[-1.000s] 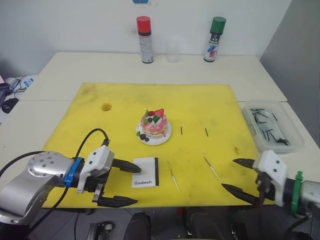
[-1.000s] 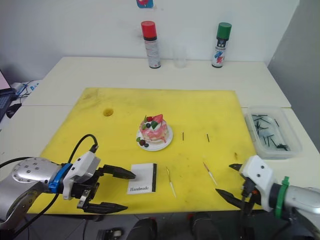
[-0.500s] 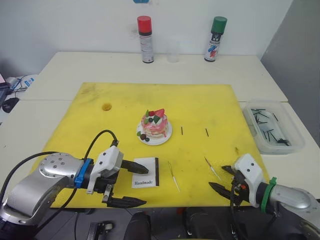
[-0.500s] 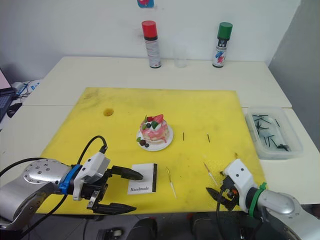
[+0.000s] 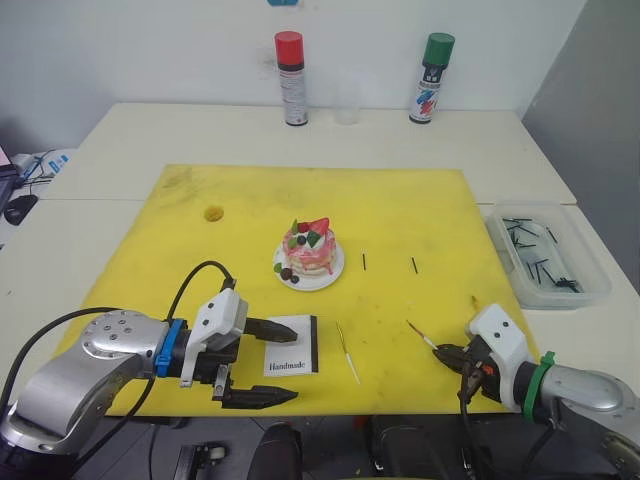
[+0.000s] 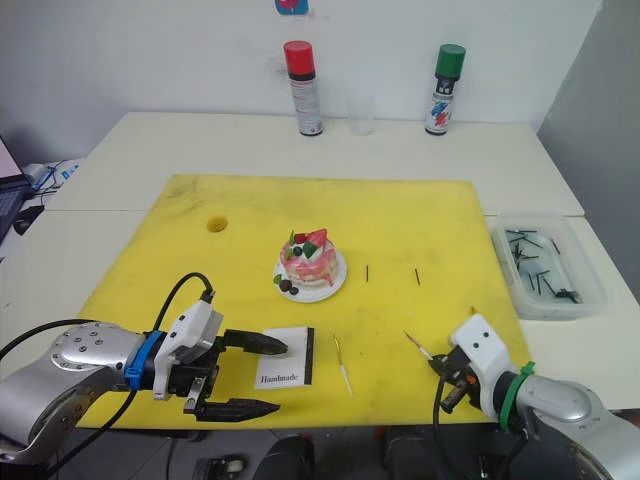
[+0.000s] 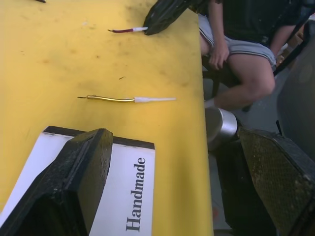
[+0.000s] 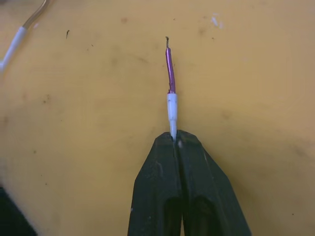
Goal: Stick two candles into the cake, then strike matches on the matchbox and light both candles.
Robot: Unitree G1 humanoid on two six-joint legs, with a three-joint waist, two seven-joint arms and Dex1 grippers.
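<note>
The pink-and-white cake (image 5: pixel 308 248) sits on its small white plate (image 5: pixel 325 273) in the middle of the yellow mat (image 5: pixel 400 205). My right gripper (image 8: pixel 174 140) is low at the mat's near right, shut on the white end of a thin candle (image 8: pixel 170 73) with a purple shaft that lies on the mat. A second candle (image 5: pixel 347 352), gold with a white end, lies beside the white matchbox (image 5: pixel 295 350). My left gripper (image 5: pixel 297 366) is open, its upper finger over the matchbox's left edge. Two black matches (image 5: pixel 363 261) (image 5: pixel 413 265) lie right of the cake.
A clear tub (image 5: pixel 545 250) of black sticks stands off the mat's right edge. Red (image 5: pixel 290 65) and green (image 5: pixel 432 63) spray cans and a clear cup (image 5: pixel 346 100) stand at the back. A seated person's leg (image 7: pixel 246 54) is beyond the near table edge.
My right gripper came in from the near right and shut on the white end of the right-hand candle. My left gripper edged slightly toward the matchbox, staying open.
</note>
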